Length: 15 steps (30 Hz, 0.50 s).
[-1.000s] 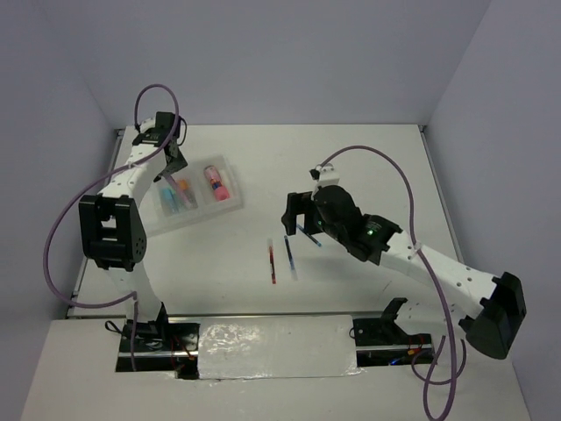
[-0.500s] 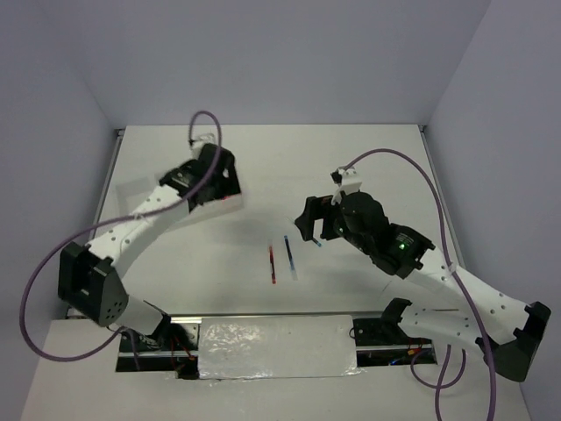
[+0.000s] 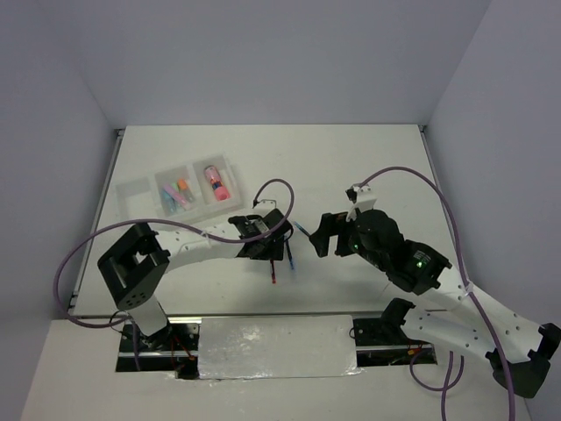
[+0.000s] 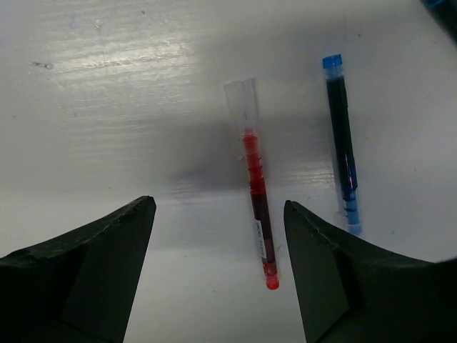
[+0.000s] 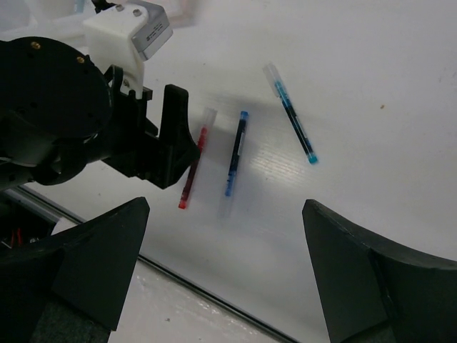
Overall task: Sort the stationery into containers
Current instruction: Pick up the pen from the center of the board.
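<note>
Three thin pens lie on the one white table (image 3: 351, 158), near six o'clock of its middle: one red pen with a clear cap (image 5: 193, 171), one dark blue pen (image 5: 236, 152) and one light blue pen (image 5: 293, 114). One translucent white plastic tray (image 3: 134, 195), toward ten o'clock, has three square compartments. One stubby pink-red marker (image 3: 214, 181) lies in the right compartment. The short coloured highlighters (image 3: 179, 193) in the middle one are too small to count.

Red pen (image 5: 193, 168), dark-blue pen (image 5: 235, 153), teal pen (image 5: 293, 121) lie flat outside tray (image 3: 131, 191).
</note>
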Each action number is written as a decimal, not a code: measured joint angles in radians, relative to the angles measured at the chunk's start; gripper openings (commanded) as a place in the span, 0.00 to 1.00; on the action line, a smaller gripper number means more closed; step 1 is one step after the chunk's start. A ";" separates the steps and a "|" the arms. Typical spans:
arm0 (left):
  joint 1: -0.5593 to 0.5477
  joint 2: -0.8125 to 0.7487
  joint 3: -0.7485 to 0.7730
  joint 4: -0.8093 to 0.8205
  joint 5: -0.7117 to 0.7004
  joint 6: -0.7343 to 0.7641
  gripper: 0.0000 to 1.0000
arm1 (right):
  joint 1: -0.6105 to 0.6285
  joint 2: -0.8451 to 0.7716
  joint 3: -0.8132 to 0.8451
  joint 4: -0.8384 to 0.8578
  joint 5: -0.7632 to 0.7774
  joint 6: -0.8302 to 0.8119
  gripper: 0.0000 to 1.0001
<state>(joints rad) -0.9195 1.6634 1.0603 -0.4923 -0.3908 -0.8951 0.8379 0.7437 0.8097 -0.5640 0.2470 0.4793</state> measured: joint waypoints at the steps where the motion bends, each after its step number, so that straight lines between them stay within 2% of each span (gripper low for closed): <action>1: -0.002 0.014 0.000 0.010 0.001 -0.006 0.83 | 0.000 -0.002 -0.003 -0.006 0.000 0.000 0.96; 4: -0.003 0.046 0.000 0.032 0.004 -0.028 0.76 | 0.000 -0.008 -0.011 -0.015 0.000 -0.001 0.96; 8: -0.012 0.084 0.000 0.051 0.003 -0.050 0.59 | 0.000 -0.016 -0.017 -0.023 -0.002 -0.001 0.94; 9: -0.016 0.097 0.000 0.053 0.002 -0.053 0.49 | 0.000 -0.018 -0.017 -0.023 -0.004 -0.001 0.94; 11: -0.029 0.113 0.012 0.048 -0.020 -0.053 0.38 | 0.000 -0.022 -0.017 -0.023 -0.008 -0.001 0.93; 12: -0.033 0.117 0.017 0.052 -0.024 -0.056 0.24 | 0.000 -0.024 -0.017 -0.023 -0.011 -0.001 0.93; 14: -0.043 0.122 0.020 0.065 -0.031 -0.059 0.10 | 0.000 -0.027 -0.017 -0.023 -0.015 -0.001 0.93; 15: -0.047 0.122 0.015 0.071 -0.035 -0.062 0.08 | 0.000 -0.030 -0.017 -0.023 -0.017 -0.001 0.93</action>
<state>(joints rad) -0.9668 1.7851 1.0756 -0.4217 -0.4255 -0.9569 0.8379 0.7136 0.7925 -0.5873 0.2298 0.4782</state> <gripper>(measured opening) 0.160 0.929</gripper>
